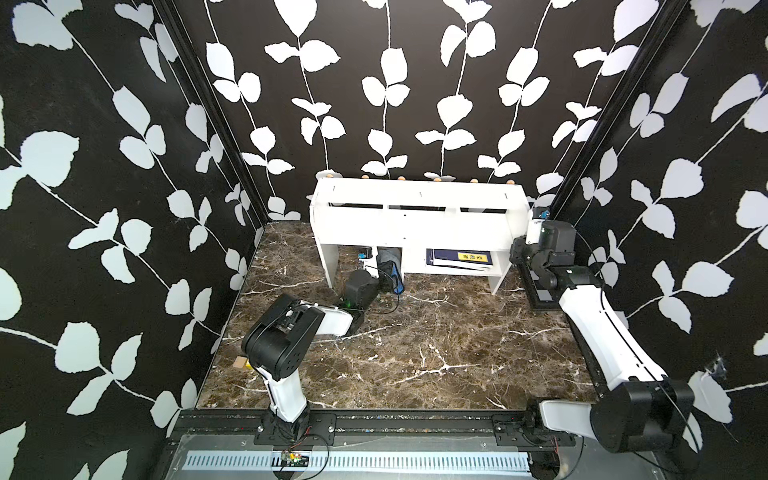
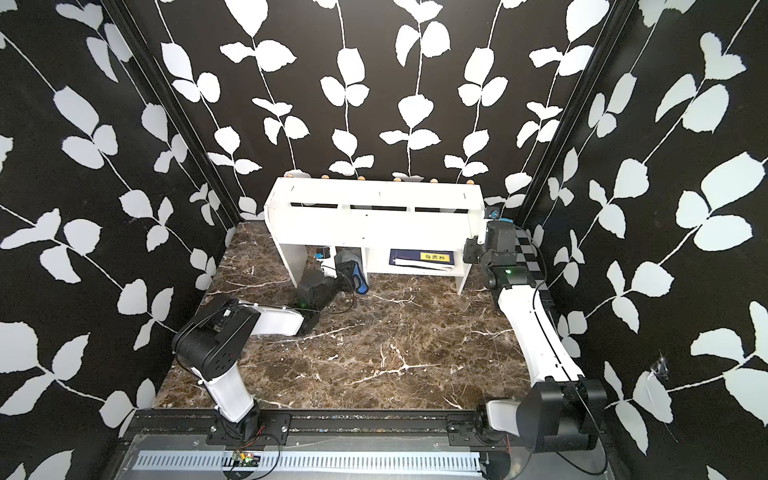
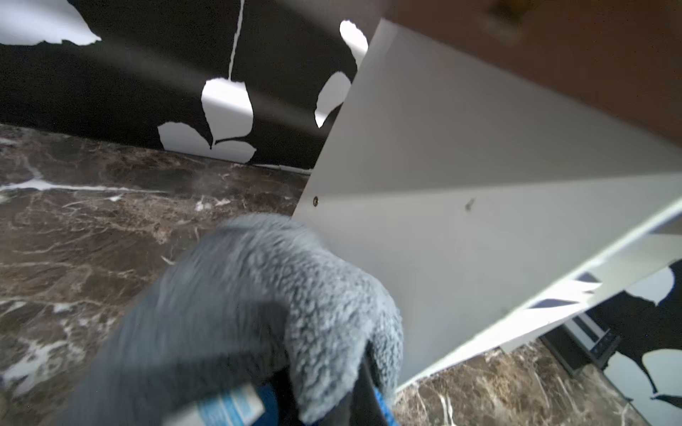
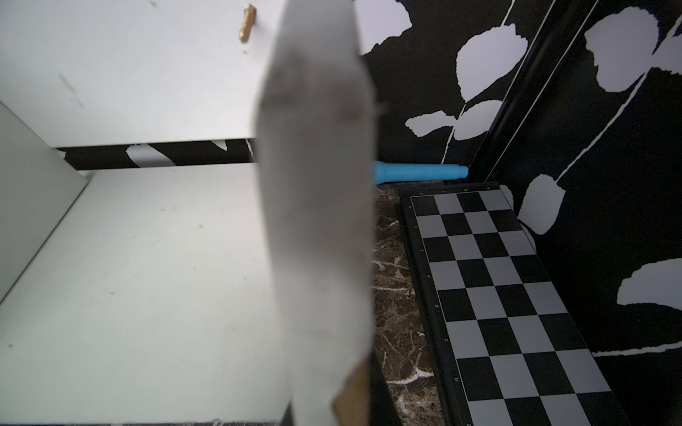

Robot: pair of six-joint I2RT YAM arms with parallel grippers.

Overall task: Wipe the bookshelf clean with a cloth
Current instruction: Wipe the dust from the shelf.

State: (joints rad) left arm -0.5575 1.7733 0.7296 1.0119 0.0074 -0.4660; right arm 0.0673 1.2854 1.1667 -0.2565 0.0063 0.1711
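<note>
The white bookshelf (image 1: 415,216) (image 2: 374,224) stands against the back wall in both top views. My left gripper (image 1: 380,268) (image 2: 338,268) reaches low into its open left bay and is shut on the cloth (image 1: 390,259) (image 2: 351,262). In the left wrist view the grey, fluffy cloth (image 3: 258,295) bunches out of the gripper (image 3: 332,405), close beside a white inner panel (image 3: 461,221); a blue side and a white tag show near the jaws. My right gripper (image 1: 534,226) (image 2: 484,230) is shut on the bookshelf's right end panel (image 4: 317,221), which runs down between the jaws (image 4: 332,413).
A black-and-grey checkered board (image 1: 540,297) (image 4: 498,295) lies on the marble floor by the right wall. A blue book (image 1: 461,257) sits in the lower right compartment. A light blue tube (image 4: 417,172) lies behind the shelf's right end. A small block (image 1: 241,362) sits by the left wall.
</note>
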